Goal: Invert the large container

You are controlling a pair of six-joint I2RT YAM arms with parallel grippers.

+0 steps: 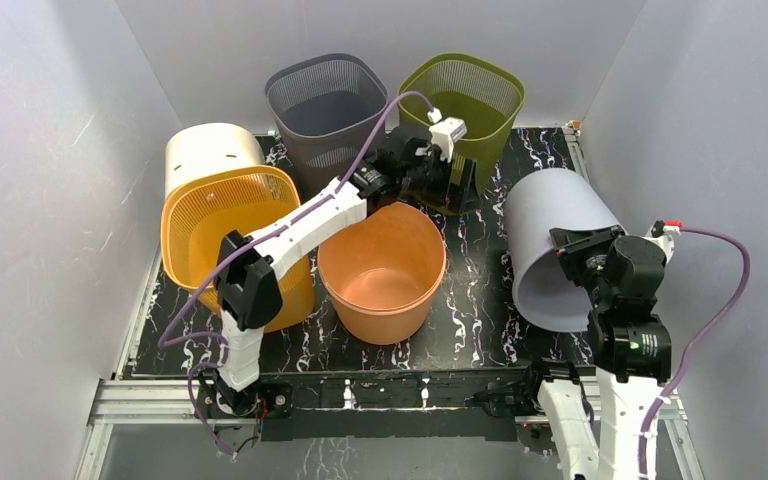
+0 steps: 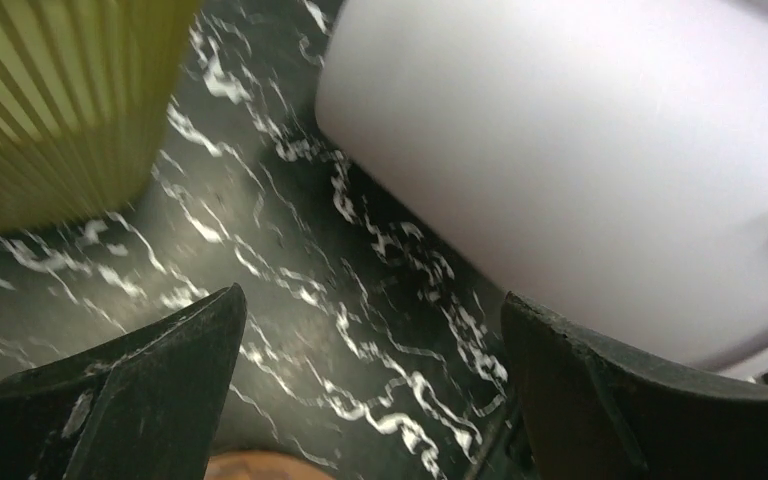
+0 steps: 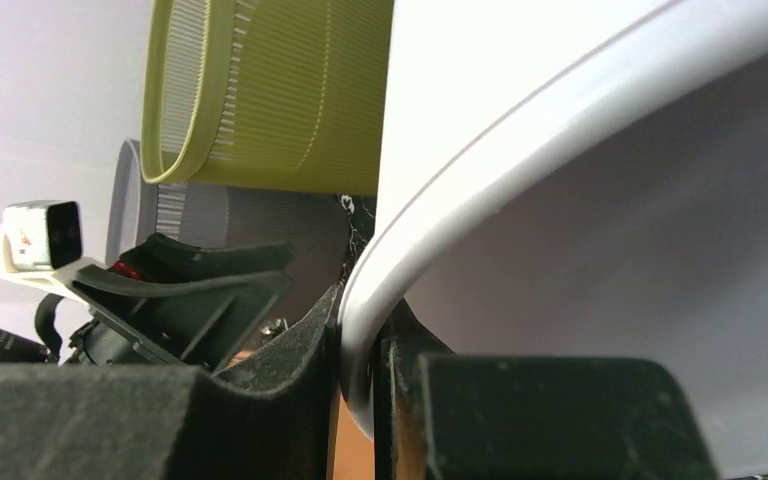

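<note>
Container point(image 1: 558, 235) lies sideways, mouth nearward, rim in right claw point(image 3: 358, 345).

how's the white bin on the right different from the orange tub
The white bin lies tipped on its side; the orange tub stands upright, mouth up. The white bin looks bigger and longer; the orange tub is squat. The right gripper is shut on the white bin's rim; nothing holds the orange tub. Both have solid walls.

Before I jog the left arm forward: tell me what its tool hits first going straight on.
Probably the side of the tipped pale container; depth is hard to judge.
</note>
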